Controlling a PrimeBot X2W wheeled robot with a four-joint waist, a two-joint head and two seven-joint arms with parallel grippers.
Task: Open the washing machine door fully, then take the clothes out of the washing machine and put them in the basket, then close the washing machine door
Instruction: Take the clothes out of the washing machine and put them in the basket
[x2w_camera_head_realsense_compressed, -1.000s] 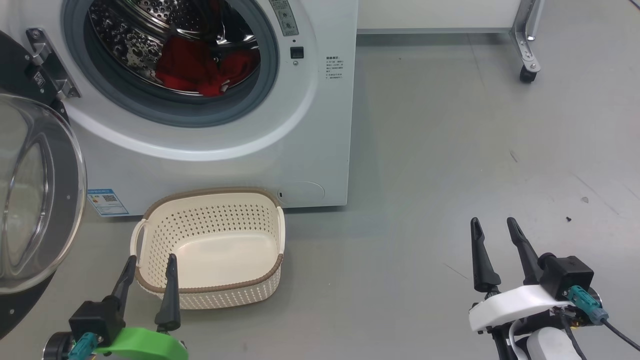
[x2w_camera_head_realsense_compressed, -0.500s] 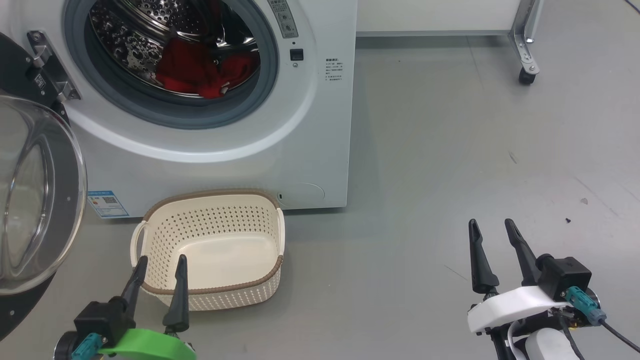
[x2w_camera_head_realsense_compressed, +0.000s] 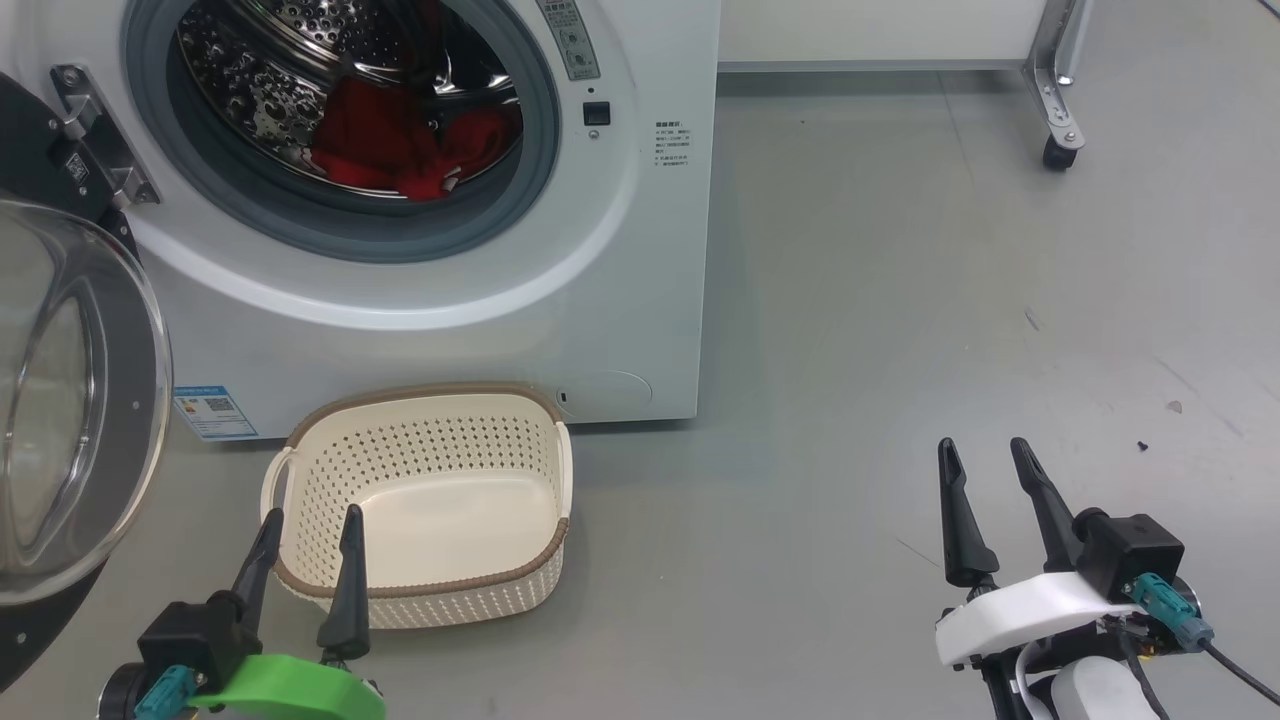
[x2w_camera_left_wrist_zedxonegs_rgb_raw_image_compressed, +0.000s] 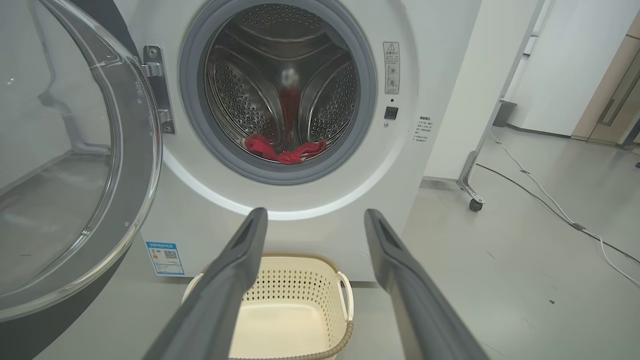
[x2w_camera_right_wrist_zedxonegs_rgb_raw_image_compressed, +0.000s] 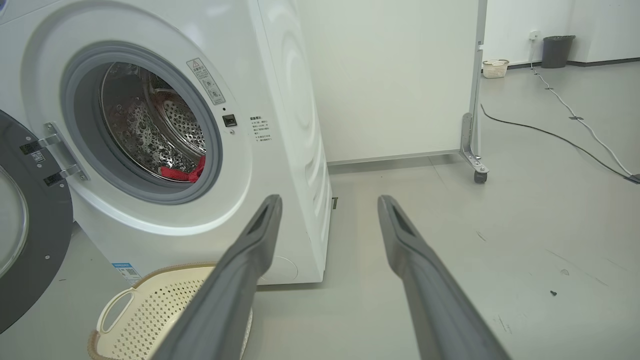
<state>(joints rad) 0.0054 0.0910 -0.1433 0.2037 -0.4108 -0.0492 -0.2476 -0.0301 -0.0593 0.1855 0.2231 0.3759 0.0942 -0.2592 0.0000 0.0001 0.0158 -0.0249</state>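
Spread and empty, the left tool (x2w_camera_head_realsense_compressed: 312, 513) is hovering at the basket's (x2w_camera_head_realsense_compressed: 420, 392) near rim, the right tool (x2w_camera_head_realsense_compressed: 983, 444) well right of it. Beyond the basket, the clothes (x2w_camera_head_realsense_compressed: 400, 150) are lying in the washing machine (x2w_camera_head_realsense_compressed: 620, 300); a reach risks clipping the door (x2w_camera_head_realsense_compressed: 140, 440), which is standing open left of the basket.

The left gripper (x2w_camera_head_realsense_compressed: 312, 513) and the right gripper (x2w_camera_head_realsense_compressed: 982, 445) are hovering low, each holding its 2 dark fingers spread wide, gripping nothing
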